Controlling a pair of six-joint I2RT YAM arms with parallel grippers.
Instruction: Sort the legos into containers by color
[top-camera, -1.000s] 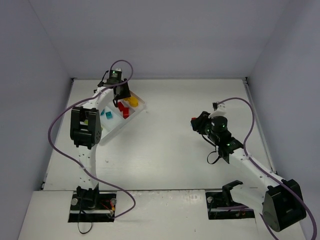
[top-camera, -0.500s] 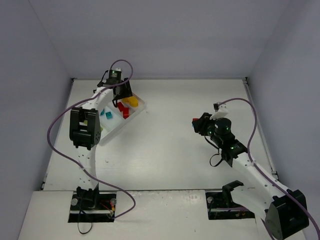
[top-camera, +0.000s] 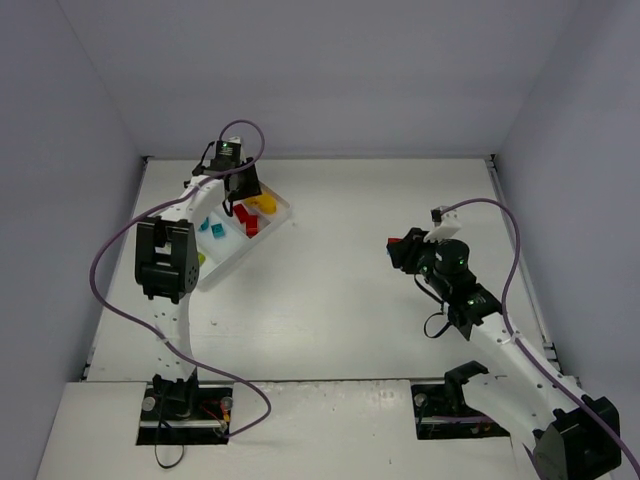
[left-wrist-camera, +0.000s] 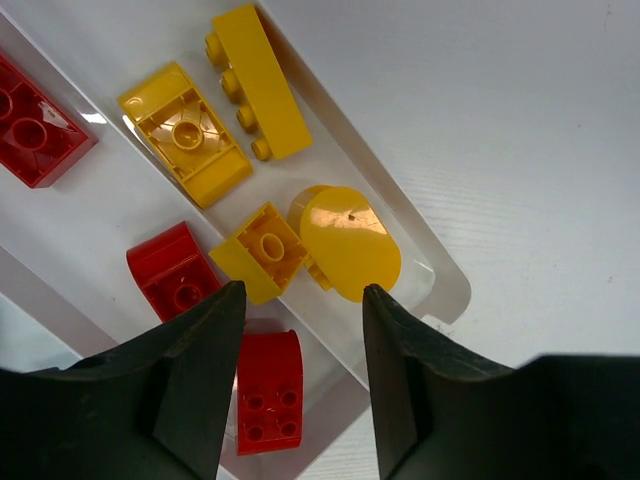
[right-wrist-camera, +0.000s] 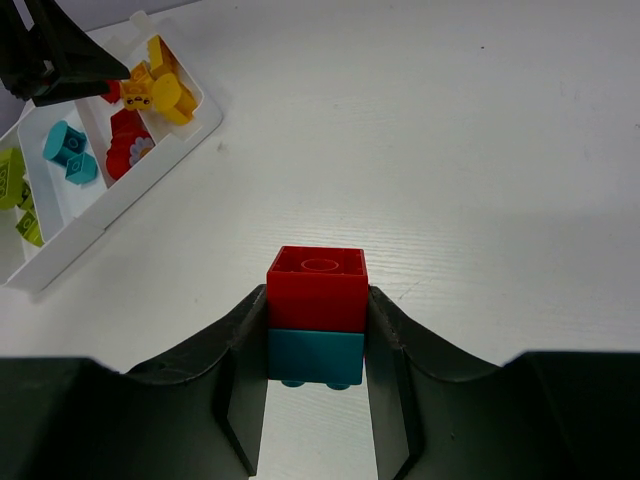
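A white tray (top-camera: 284, 213) of long containers lies at the far left. Its end compartment holds several yellow legos (left-wrist-camera: 185, 135) and a round yellow piece (left-wrist-camera: 350, 242). The neighbouring one holds red legos (left-wrist-camera: 268, 390). Teal bricks (right-wrist-camera: 70, 152) and lime green ones (right-wrist-camera: 15, 190) lie in the further compartments. My left gripper (left-wrist-camera: 300, 295) hovers open over the tray's yellow and red end, with nothing between its fingers. My right gripper (right-wrist-camera: 317, 320) is shut on a red brick stacked on a teal brick (right-wrist-camera: 316, 290), held above the bare table right of centre (top-camera: 400, 247).
White walls close in the table at the back and on both sides. A purple cable (top-camera: 110, 250) loops from the left arm, another (top-camera: 505, 270) from the right arm. The tray (right-wrist-camera: 150, 188) lies at an angle to the table's edges.
The right arm's elbow has swung toward the near right, while its gripper stays near the same spot with the red-and-teal cluster. The left gripper has shifted slightly left over the tray.
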